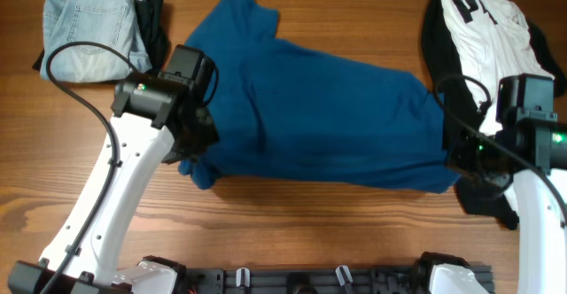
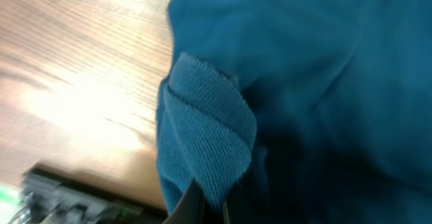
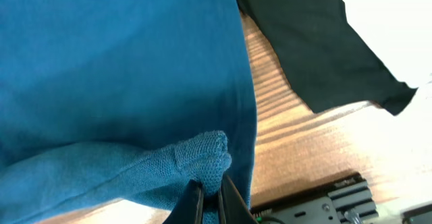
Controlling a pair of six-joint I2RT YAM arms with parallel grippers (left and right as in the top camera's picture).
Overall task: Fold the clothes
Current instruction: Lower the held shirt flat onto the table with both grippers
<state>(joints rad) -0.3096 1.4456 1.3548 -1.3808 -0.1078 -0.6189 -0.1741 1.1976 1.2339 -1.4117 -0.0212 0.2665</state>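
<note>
Dark-blue shirt [image 1: 319,108] lies spread across the middle of the wooden table [image 1: 354,241], running from your left arm to your right, with one end reaching toward the far edge. It's a soft, light knit: look how it bunches into rolled ridges wherever it's pinched. I'd expect it to sag and drag rather than hold a line, so plan on lifting both ends together.

Your left gripper [image 2: 208,207] is clamped on a doubled-over lump of the near-left edge, fingers pressed tight with cloth between them. Your right gripper [image 3: 210,198] has nipped a rolled bit of the near-right edge the same way. Both are thin bites close to the edge, and I judge a quick pull could slip them free.

Just beside the right hold lies a black garment [image 3: 317,55], so mind you don't snag it. The white black-printed shirt [image 1: 492,19] rests on it at far right. The pale denim jeans [image 1: 89,19] sit at far left, apart from the blue.
</note>
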